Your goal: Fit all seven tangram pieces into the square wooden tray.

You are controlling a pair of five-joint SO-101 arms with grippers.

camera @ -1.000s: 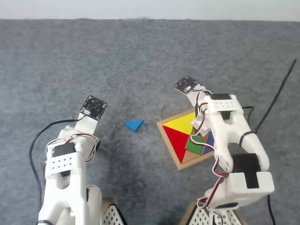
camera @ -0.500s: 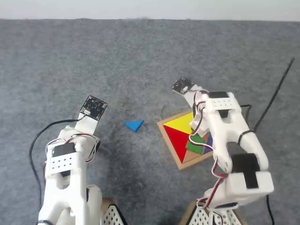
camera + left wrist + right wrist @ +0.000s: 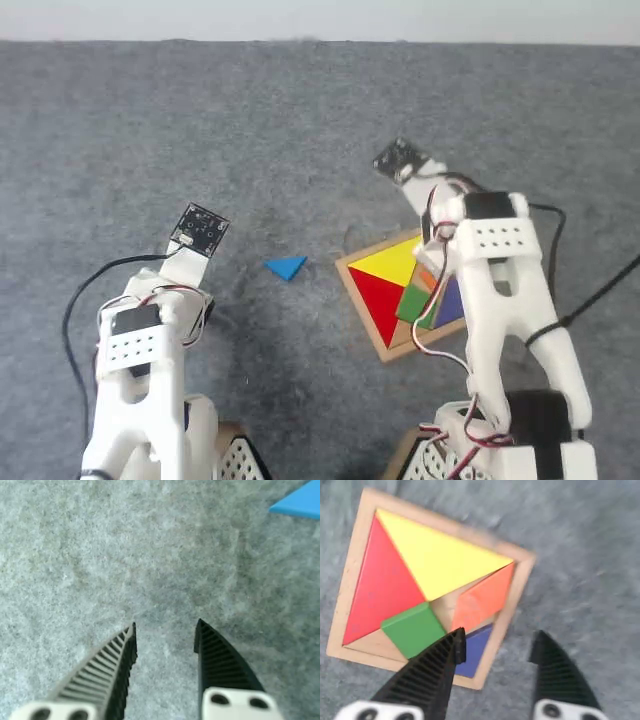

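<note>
Grey felt covers the counter, w/ the tray [image 3: 385, 350] toward its near right corner, set at an angle to the edges. Five pieces lie in it as far as I can count: yellow triangle [image 3: 388, 262] and red triangle [image 3: 378, 297] fill the half nearer the counter's middle, then green square [image 3: 414, 303], orange piece [image 3: 480, 600] and dark blue piece [image 3: 480, 650] on the other half. Bare wood shows in two spots, i.e. a gap btw. yellow and orange, and a corner beside the green square. Can't tell if the orange one sits flat. Light blue triangle [image 3: 287, 267] lies loose on the felt approx. mid-counter, well apart from the tray. Right hand [image 3: 500, 634] hangs over the tray's edge by the dark blue piece, partly open, nothing in it. Left hand [image 3: 166, 625] is empty too, over bare felt near the loose triangle. I'd say well past halfway: the loose triangle has to go in yet, prob. one more gap to fill after.
</note>
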